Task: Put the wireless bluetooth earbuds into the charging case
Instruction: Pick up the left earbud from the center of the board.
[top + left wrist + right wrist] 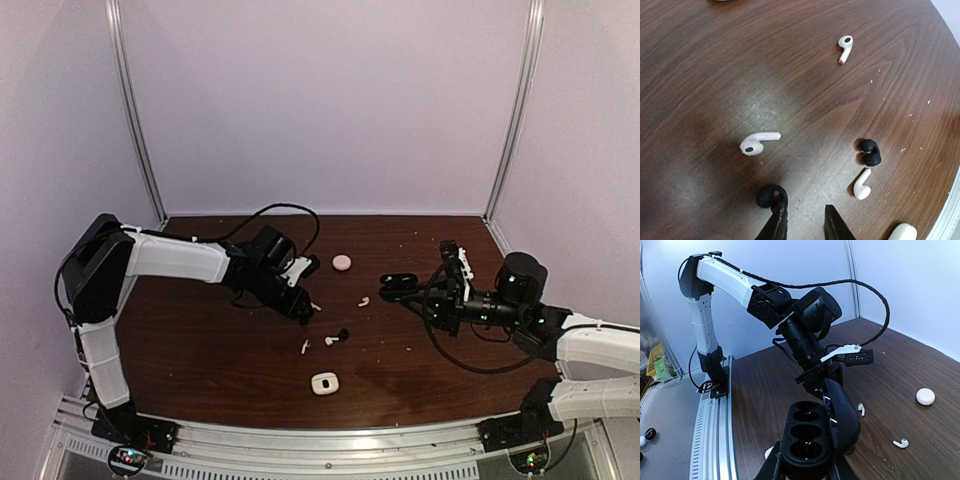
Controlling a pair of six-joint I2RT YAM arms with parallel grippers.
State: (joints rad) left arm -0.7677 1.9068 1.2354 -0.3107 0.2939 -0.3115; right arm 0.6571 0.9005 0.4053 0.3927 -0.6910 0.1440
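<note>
My right gripper (807,467) is shut on a black charging case (807,437) and holds it above the table with its lid (842,415) swung open. Both of its wells show bare. In the top view this case (398,285) hangs right of centre. My left gripper (804,207) hovers low over the table, its jaws a little apart with bare wood between them. A black earbud (771,196) lies against the tip of its left finger. Nearby lie white earbuds (759,142) (845,47) (862,185) and a second black earbud (870,152).
A white closed case (323,383) lies near the front edge, and its corner (902,232) shows in the left wrist view. A round pinkish case (341,262) sits further back. The left arm (805,335) reaches in from the left of the held case. A metal rail (330,440) runs along the near edge.
</note>
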